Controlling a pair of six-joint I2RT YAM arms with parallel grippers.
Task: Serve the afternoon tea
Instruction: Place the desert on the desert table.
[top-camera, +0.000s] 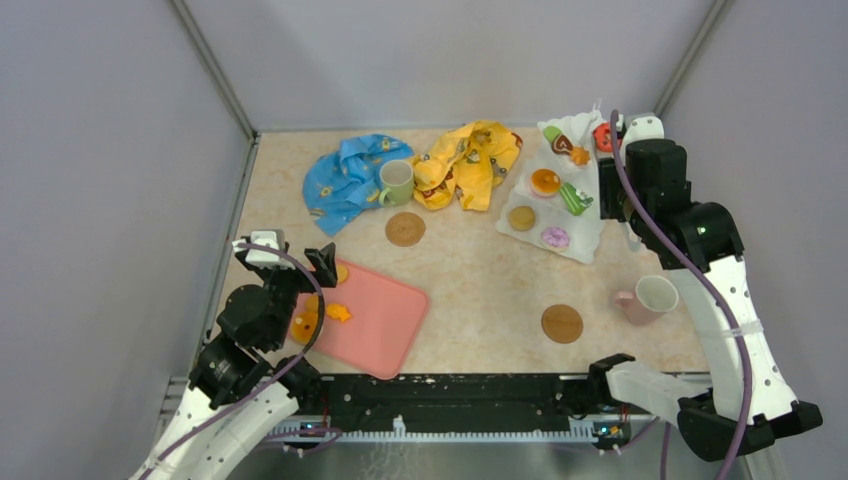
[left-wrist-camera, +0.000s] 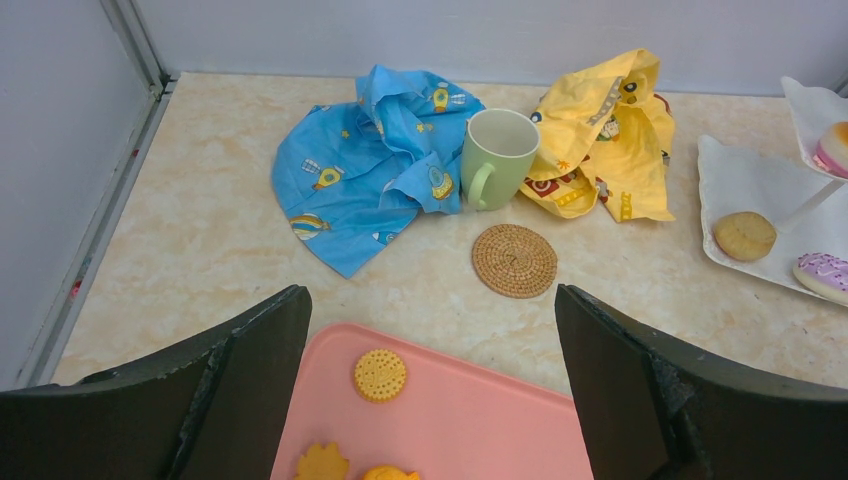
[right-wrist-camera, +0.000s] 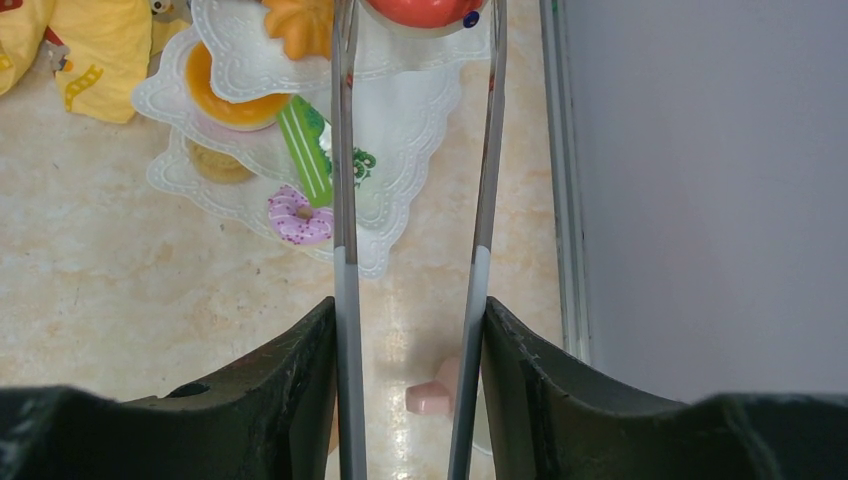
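White three-tier stand (top-camera: 590, 235) sits far right carrying toy pastries (top-camera: 545, 182), with the pink mug (top-camera: 655, 297) and a coaster (top-camera: 561, 323) nearer the arms and the green mug (top-camera: 397, 182) between blue cloth (top-camera: 345, 180) and yellow cloth (top-camera: 470, 160). Left wrist: left gripper (left-wrist-camera: 430, 400) gapes over the pink tray (left-wrist-camera: 480, 420), round biscuit (left-wrist-camera: 380, 374) beneath, unheld. Right wrist: right gripper (right-wrist-camera: 408, 305) holds the tongs part open (right-wrist-camera: 343, 150); judged step is using the tongs at the stand, so move gently or pastries slide, with the wall (right-wrist-camera: 700, 200) close by.

**Left gripper (left-wrist-camera: 430, 300) wide, right gripper (right-wrist-camera: 408, 310) half open**

L arm (top-camera: 245, 330) folded at lower left of top view, wrist tipped fwd, fingers spread far apart. R arm (top-camera: 715, 290) stretched up the right edge, fingers pressed vs. both arms of the tongs.
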